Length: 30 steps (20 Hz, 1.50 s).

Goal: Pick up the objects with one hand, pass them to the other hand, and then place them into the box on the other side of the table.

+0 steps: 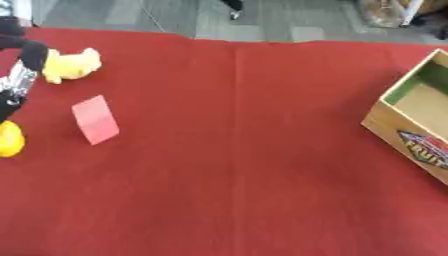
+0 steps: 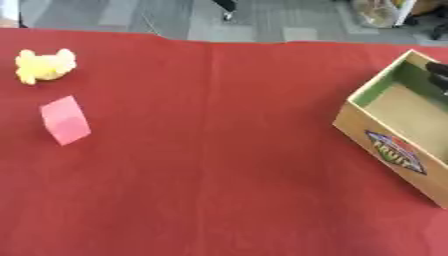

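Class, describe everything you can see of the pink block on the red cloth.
The pink block is a small box-shaped piece with flat faces and straight edges, a plain matte pink, perhaps foam. It lies skewed on the red tablecloth towards the table's left side, one lighter face upward. Nothing touches it except the cloth. The yellow soft toy lies apart, farther back, and the wooden box stands far off on the right.

Red cloth [image 1: 245, 175] covers table, lengthwise crease down middle. Beyond cloth's far edge: grey tiled floor [image 1: 175, 17]. Clear bag [image 2: 376, 12] on floor, beyond cloth's far right corner.
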Each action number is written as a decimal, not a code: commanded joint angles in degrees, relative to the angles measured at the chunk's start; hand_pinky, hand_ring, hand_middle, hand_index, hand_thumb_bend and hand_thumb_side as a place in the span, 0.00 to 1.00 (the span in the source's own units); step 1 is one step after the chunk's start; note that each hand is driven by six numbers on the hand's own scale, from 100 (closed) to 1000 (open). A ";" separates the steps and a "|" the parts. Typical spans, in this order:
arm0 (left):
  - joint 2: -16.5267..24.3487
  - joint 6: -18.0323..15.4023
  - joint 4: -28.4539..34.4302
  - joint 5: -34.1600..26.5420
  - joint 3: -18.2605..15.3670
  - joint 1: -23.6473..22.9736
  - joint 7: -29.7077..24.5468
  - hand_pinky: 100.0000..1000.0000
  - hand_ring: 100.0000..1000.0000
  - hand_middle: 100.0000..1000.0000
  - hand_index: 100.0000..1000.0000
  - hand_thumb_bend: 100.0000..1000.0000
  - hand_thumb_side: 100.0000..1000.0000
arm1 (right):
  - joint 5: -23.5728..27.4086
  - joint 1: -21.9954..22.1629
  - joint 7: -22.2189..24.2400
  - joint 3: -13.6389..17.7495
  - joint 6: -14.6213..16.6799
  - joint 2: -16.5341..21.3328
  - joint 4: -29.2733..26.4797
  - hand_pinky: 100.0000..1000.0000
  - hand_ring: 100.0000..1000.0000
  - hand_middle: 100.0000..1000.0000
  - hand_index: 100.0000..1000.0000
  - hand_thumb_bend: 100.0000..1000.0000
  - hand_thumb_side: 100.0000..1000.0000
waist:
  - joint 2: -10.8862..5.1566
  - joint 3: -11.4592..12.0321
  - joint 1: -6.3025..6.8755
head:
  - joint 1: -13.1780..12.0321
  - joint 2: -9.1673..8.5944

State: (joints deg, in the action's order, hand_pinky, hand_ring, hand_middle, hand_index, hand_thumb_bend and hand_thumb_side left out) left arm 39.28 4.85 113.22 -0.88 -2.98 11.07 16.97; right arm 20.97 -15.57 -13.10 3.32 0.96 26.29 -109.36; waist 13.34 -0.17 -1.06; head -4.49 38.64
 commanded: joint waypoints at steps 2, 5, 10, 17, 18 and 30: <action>6.28 1.30 0.25 -0.12 -0.53 0.54 -1.56 0.91 0.70 0.66 0.78 0.58 0.56 | 0.23 -0.41 0.08 -0.03 -0.31 2.31 -1.62 0.84 0.74 0.88 0.92 0.00 0.48 | -1.24 0.12 0.22 | -0.02 0.06; 9.78 3.01 -0.84 1.13 -0.16 0.58 -4.08 0.90 0.71 0.66 0.79 0.59 0.56 | 0.16 -0.38 0.20 -0.12 -0.35 2.62 -1.82 0.84 0.74 0.88 0.92 0.00 0.48 | -1.27 0.14 0.30 | -0.01 0.01; 15.05 5.89 -3.99 4.41 0.12 0.22 -8.50 0.89 0.72 0.68 0.79 0.62 0.57 | 0.06 -0.28 0.28 -0.18 -0.39 2.98 -2.04 0.84 0.74 0.88 0.92 0.00 0.48 | -1.28 0.14 0.38 | -0.76 0.13; 20.12 9.23 -10.86 10.21 -0.16 0.75 -19.71 0.86 0.74 0.70 0.80 0.65 0.54 | -0.02 -0.18 0.38 -0.27 -0.48 3.29 -2.13 0.84 0.74 0.88 0.92 0.00 0.48 | -1.40 0.19 0.47 | -1.05 -0.03; 20.54 9.54 -11.82 10.89 -0.20 0.97 -21.16 0.86 0.74 0.70 0.80 0.66 0.54 | -0.06 -0.12 0.39 -0.27 -0.50 3.32 -2.11 0.84 0.74 0.88 0.92 0.00 0.48 | -1.42 0.22 0.48 | -1.13 0.04; 22.40 11.79 -18.87 18.17 -0.06 2.77 -31.69 0.84 0.76 0.72 0.79 0.71 0.48 | -0.45 0.35 0.64 -0.41 -0.79 3.30 -1.86 0.84 0.74 0.88 0.92 0.00 0.49 | -1.65 0.42 0.57 | -4.21 -0.16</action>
State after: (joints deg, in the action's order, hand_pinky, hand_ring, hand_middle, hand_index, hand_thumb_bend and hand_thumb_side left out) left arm 58.56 16.60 94.45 16.87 -2.28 13.04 -13.89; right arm 20.88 -14.98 -12.37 2.72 0.25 27.93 -110.18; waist 12.71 0.15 -0.74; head -8.21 38.66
